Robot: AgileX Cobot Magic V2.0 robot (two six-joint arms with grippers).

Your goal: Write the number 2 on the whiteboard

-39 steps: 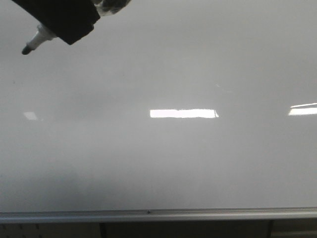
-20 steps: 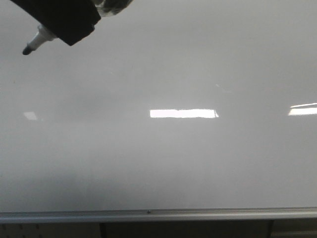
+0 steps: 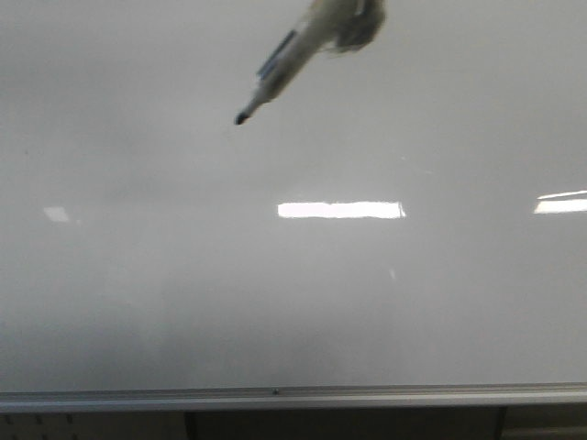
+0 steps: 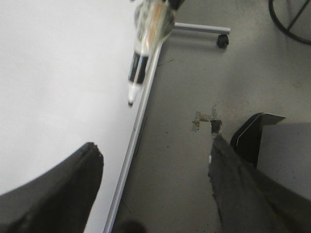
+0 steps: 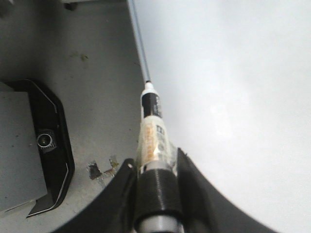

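Marker (image 3: 289, 57) moved since half a second ago: was at whiteboard's (image 3: 293, 302) top-left corner under a black gripper body, now up near the top edge middle, tilted, tip pointing down-left, blurred. Right gripper (image 5: 153, 187) is clamped on the marker barrel, writing tip toward the board's silver edge rail (image 3: 293, 397). Left gripper (image 4: 155, 165) hangs with jaws spread, nothing between them, over the rail and grey floor (image 4: 194, 73). No stroke of the number 2 visible on board, only glare patches (image 3: 340, 210).
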